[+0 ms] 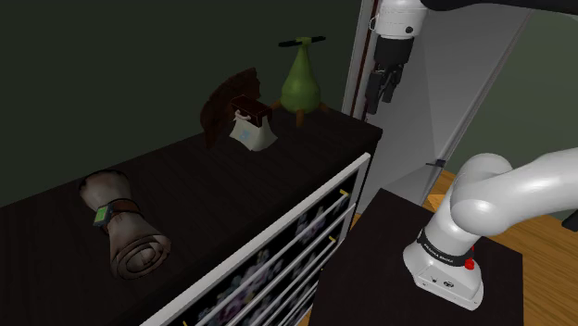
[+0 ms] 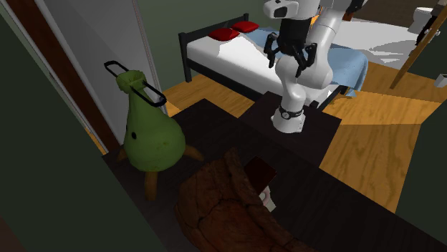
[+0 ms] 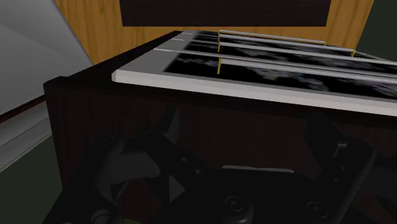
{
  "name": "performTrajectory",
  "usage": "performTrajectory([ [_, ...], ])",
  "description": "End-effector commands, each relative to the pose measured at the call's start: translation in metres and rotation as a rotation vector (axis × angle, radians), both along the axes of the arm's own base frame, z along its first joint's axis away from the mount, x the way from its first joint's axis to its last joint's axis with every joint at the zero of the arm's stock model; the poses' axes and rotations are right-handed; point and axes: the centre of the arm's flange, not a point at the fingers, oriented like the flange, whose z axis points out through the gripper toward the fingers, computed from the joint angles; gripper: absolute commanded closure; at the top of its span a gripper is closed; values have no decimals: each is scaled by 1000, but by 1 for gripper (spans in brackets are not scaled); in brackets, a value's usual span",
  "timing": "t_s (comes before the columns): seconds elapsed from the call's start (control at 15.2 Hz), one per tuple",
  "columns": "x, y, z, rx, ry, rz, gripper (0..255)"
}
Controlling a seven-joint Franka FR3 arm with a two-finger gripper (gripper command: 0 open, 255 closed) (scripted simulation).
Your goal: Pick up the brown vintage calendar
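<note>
Approach stage: my black two-finger end effector (image 1: pixel 380 100) hangs open near the dark counter's (image 1: pixel 185 185) corner; next I'd reach the brown arched calendar (image 1: pixel 243 113).

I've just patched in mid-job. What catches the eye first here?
The green pear-shaped figure on legs stands out at the dark dresser's far end. The brown calendar sits just beside it, toward the shoulder view's left. The open gripper hangs high near that end, apart from both.
</note>
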Motion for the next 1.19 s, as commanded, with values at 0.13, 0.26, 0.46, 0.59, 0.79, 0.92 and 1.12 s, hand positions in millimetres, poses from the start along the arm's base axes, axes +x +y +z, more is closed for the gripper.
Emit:
performTrajectory([
  [0.13,24,11,-3,-9,-2,0,0],
  [0.26,49,21,-6,-18,-4,-1,0],
  [0.46,85,37,-11,-31,-7,-1,0],
  [0.59,109,47,-15,-39,-9,-2,0],
  [0.79,146,63,-20,-53,-12,-2,0],
  [0.92,170,73,-23,-61,-14,-3,0],
  [1.12,206,88,-28,-74,-17,-3,0],
])
